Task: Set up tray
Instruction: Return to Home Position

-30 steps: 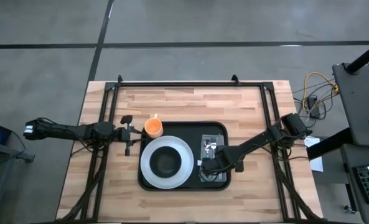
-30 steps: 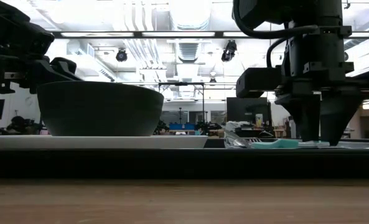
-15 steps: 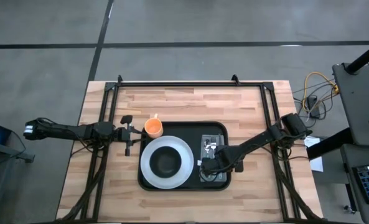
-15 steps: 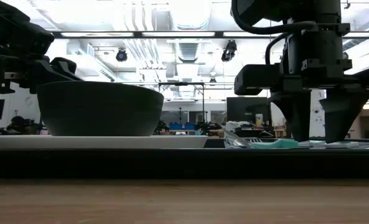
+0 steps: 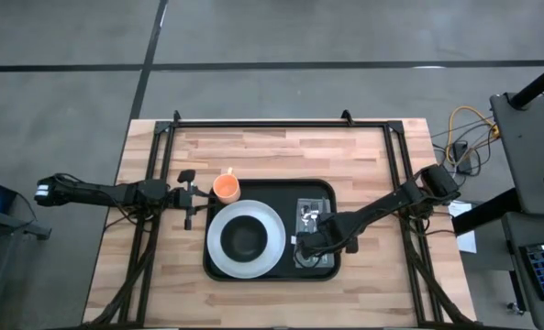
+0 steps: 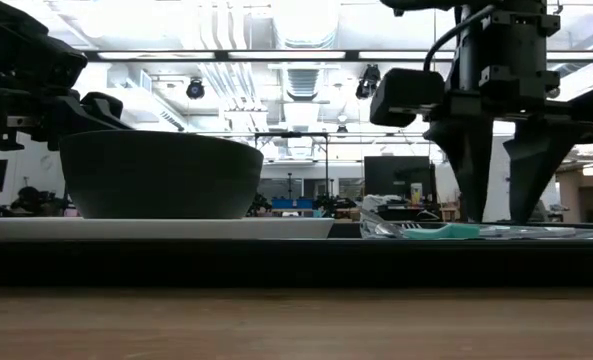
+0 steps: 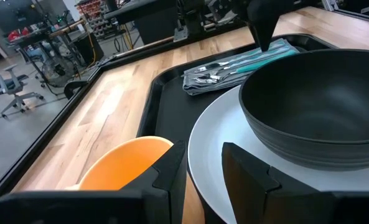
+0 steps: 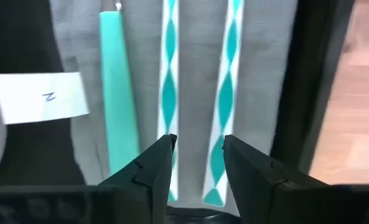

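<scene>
Tray (image 5: 272, 190): black, rectangular, rounded corners, low raised rim, lying on the pale plank-wood table (image 5: 272, 147), a little toward 6 o'clock of the table's centre. On its 9 o'clock half we note a round white plate (image 5: 215, 246), smooth and flat, carrying a matte dark bowl (image 5: 245, 240) with faint rings round its wall. On the 3 o'clock half, a grey cloth napkin (image 5: 310, 213), soft and slightly rumpled. The right wrist view shows three long handles side by side on it: one plain teal handle (image 8: 119, 93) and two white handles with teal wave pattern (image 8: 169, 81), with a small white paper label (image 8: 41, 96) beside them. Glossy orange cup (image 5: 226, 188) at the tray's 10 o'clock corner; we cannot tell whether it stands inside the rim. Right gripper (image 6: 496, 215) hangs over the napkin's 6 o'clock end, fingers apart, gripping nothing, tips clear of the cutlery. Left gripper (image 5: 191, 195) at 9 o'clock of the cup, over bare wood, a narrow gap between its fingers (image 7: 172, 168), empty.
</scene>
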### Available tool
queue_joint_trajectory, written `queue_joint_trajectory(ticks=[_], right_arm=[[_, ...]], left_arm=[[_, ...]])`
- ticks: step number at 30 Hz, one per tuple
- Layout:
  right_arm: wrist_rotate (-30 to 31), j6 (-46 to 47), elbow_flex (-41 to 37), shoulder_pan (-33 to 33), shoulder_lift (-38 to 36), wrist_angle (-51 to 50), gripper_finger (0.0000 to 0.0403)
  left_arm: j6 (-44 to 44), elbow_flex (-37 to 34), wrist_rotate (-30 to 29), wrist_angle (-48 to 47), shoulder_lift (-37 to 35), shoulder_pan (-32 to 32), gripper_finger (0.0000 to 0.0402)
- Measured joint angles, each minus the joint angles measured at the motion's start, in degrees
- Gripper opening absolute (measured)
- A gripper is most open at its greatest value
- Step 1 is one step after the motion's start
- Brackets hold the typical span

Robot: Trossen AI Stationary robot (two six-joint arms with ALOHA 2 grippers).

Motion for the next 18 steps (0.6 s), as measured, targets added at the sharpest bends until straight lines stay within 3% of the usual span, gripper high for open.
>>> queue_joint_trajectory(ticks=[6, 10, 13, 16, 18], right_arm=[[0.17, -0.03, 0.0, 0.02, -0.03, 2.6, 0.0127], [6.57, -1.66, 0.0, 0.04, -0.03, 2.78, 0.0132], [16.36, -12.7, 0.15, 0.04, -0.7, 3.59, 0.0136], [27.46, -29.85, 1.02, 0.85, -1.61, 9.65, 0.0139], [30.84, -40.0, 0.93, 0.95, -2.55, 15.4, 0.0141]], left_arm=[[0.01, 0.0, 0.01, -0.01, 0.0, 0.02, 0.0084], [-0.01, 0.0, 0.0, 0.0, 0.0, 0.0, 0.0084], [0.0, 0.0, 0.02, 0.0, 0.01, 0.0, 0.0084], [0.01, 0.0, 0.0, -0.01, 0.02, 0.02, 0.0084], [-0.01, 0.0, 0.02, -0.01, 0.02, 0.01, 0.0084]])
